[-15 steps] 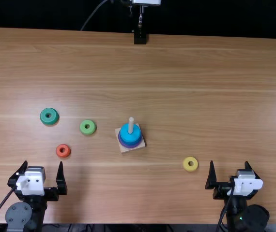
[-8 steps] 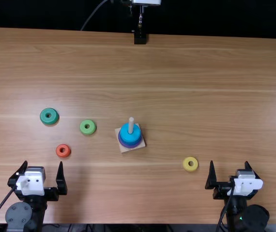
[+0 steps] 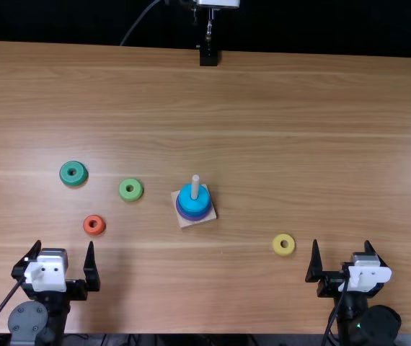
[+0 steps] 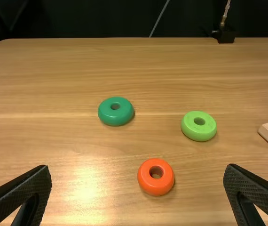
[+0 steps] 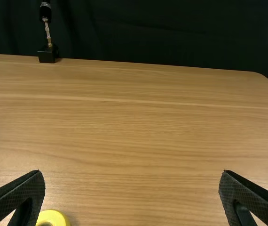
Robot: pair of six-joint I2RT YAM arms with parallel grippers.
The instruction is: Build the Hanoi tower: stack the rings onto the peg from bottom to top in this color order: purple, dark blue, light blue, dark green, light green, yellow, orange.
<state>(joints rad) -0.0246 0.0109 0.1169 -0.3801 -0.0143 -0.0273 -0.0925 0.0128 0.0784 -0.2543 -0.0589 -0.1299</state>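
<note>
My left gripper (image 3: 63, 249) stands open near the table's front edge, and my right gripper (image 3: 341, 249) is open at the front right. On the peg (image 3: 195, 186) the light blue ring (image 3: 194, 203) tops darker blue and purple. The dark green ring (image 3: 73, 173), light green ring (image 3: 130, 189) and orange-red ring (image 3: 94, 225) lie loose at the left; the yellow ring (image 3: 283, 244) lies left of my right gripper. In the left wrist view, the orange-red ring (image 4: 155, 177) lies beyond my left gripper (image 4: 137, 190). The yellow ring (image 5: 52, 218) is near my right gripper (image 5: 131, 195).
The square wooden base (image 3: 200, 222) sits near the middle of the table (image 3: 321, 130), slightly turned. A black stand (image 3: 208, 56) is fixed at the table's far edge, with a cable running beside it.
</note>
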